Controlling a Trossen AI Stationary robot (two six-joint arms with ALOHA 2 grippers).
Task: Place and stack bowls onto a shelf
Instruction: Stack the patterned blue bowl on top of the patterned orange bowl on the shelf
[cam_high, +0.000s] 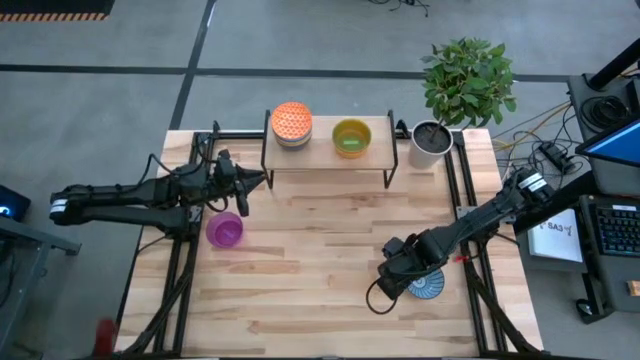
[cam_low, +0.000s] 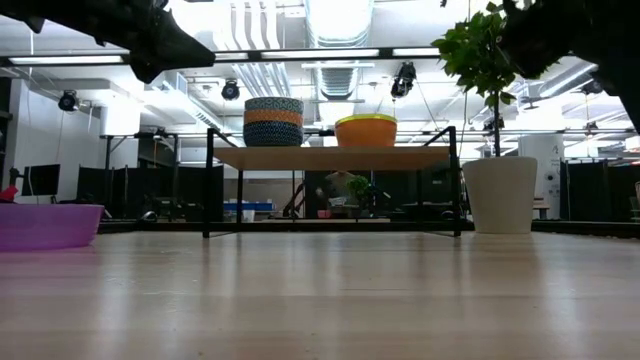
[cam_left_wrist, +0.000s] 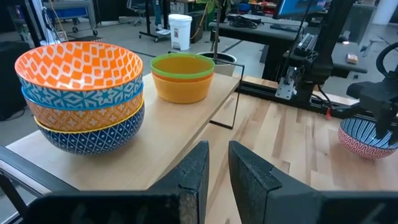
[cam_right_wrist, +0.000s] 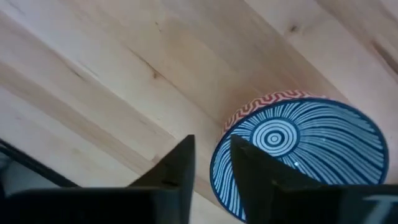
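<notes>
Dark fingers of my right pincer, nearly clenched and holding nothing, hang over the rim of the blue-white striped round bowl on the light-wood counter. My left pincer, likewise nearly clenched, faces the low wooden shelf bearing the patterned bowl stack and green-in-yellow bowls; the purple bowl sits near left.

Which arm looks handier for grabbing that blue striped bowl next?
The right arm. Its gripper hangs directly over the blue striped bowl, jaws nearly closed. The left gripper sits across the table beside the shelf, near the purple bowl.
</notes>
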